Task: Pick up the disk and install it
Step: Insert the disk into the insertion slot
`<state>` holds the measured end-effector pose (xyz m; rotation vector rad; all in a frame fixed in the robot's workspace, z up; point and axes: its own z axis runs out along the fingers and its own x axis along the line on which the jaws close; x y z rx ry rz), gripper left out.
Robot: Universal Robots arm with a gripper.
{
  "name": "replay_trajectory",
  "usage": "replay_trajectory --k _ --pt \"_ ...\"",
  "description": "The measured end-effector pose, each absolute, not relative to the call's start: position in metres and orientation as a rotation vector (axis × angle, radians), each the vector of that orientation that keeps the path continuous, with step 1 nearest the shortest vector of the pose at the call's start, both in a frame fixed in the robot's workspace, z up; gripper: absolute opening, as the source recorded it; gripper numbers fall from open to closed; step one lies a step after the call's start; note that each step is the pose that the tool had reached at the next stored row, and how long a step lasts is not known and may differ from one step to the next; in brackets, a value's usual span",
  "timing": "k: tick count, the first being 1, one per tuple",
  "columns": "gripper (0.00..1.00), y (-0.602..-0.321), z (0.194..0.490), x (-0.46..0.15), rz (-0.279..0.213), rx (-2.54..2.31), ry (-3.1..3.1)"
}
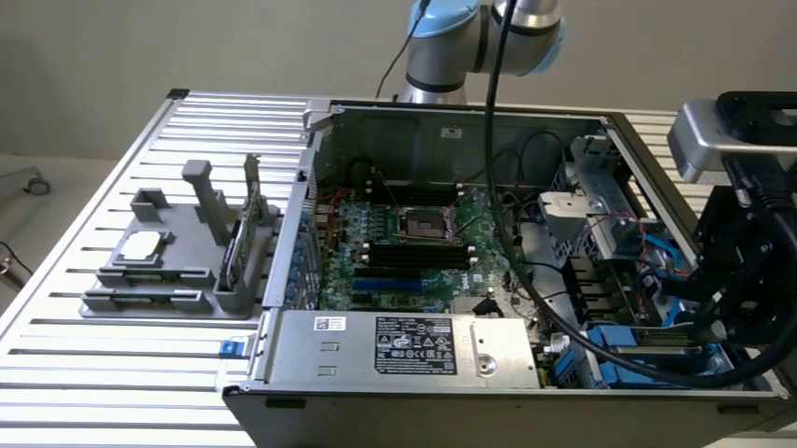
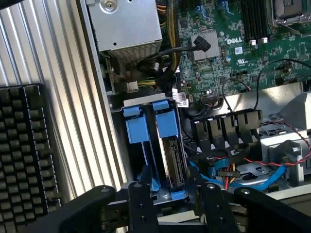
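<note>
Jaws of the gripper (image 2: 177,183) stood released, straddling the disk (image 2: 175,160), which sat upright in its bay right of 1 blue carrier (image 2: 137,128). A good release probably meant fingers clear, cables (image 2: 257,183) untouched.

White "DELL" lettering marks the green motherboard (image 2: 243,56).

the computer case (image 1: 449,131) is viewed whole from high up, at a distance. the wrist view is aimed closely past the gripper (image 2: 178,204) onto the drive bays (image 2: 150,126) just beyond it; these are shared.
</note>
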<state>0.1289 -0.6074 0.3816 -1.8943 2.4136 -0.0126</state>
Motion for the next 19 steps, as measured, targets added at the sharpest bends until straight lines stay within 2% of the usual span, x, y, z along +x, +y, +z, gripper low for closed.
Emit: replay_trajectory --k 7,9,10,19 --pt "0.42 -0.6074 0.3815 0.1289 -0.020 -1.738 2.529" --pt "0.40 -0.6074 0.3814 0.1288 -0.022 -1.690 2.562" --pt "0.33 -0.6074 0.3815 0.1289 -0.023 -1.667 2.577" --pt "0.33 -0.6074 0.3813 0.1289 -0.032 -1.451 2.706"
